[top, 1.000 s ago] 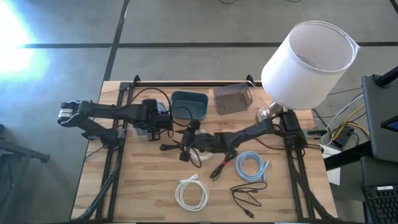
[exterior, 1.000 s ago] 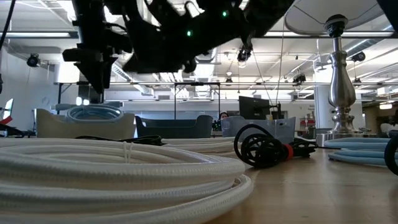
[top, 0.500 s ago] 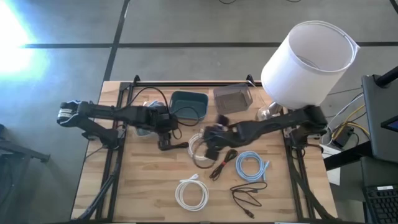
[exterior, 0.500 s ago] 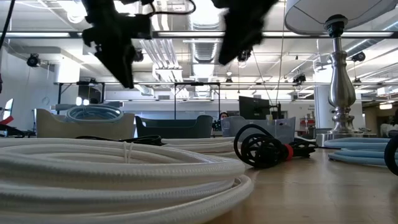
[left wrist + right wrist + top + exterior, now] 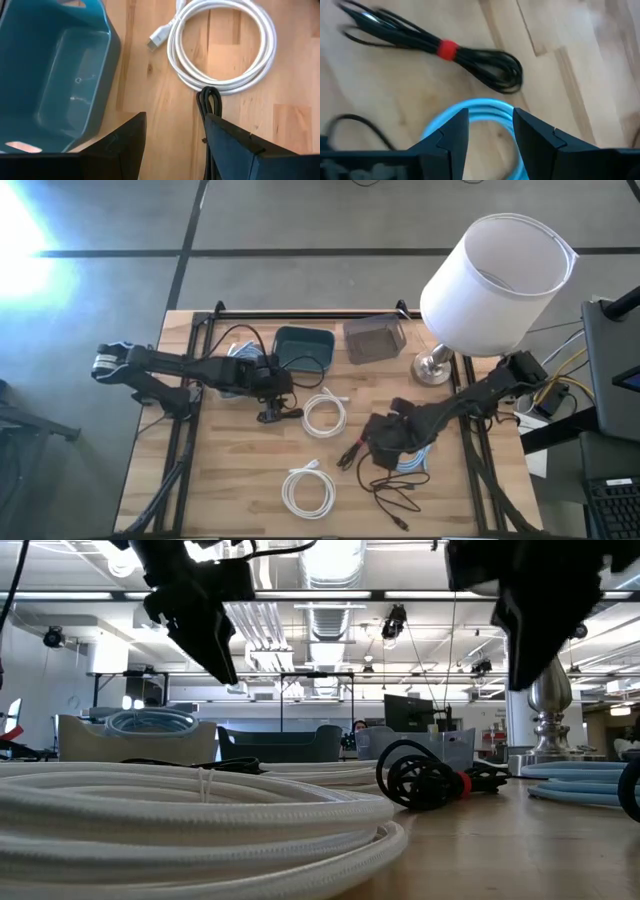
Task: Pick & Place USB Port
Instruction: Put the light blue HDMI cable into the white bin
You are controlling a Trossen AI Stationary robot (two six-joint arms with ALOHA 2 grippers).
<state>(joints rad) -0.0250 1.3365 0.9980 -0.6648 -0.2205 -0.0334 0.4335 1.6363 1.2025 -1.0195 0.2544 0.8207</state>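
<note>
Cables lie scattered on a wooden table (image 5: 230,480) seen from above, with two dark robot arms reaching in from either side. The left gripper (image 5: 270,385) hangs near the table's middle, just beside a teal bin (image 5: 304,348); its wrist view shows the fingers apart with nothing between them, over the looped end of a black cable (image 5: 209,98). That black cable (image 5: 278,414) lies on the wood between the left gripper and a white coil (image 5: 324,413), close to both. The right gripper (image 5: 385,442) is lower right of centre, above a blue coil (image 5: 479,112) that peeks out beneath it; its fingers are also apart and empty. Just beside it lies a black cable bundle with a red band (image 5: 448,48), and another thin black cable (image 5: 398,494) sits near the front edge. A second white coil (image 5: 308,490) lies toward the front. To the right of the teal bin stands a grey bin (image 5: 373,338), and a lamp (image 5: 495,270) with a white shade rises at the back right corner.
</note>
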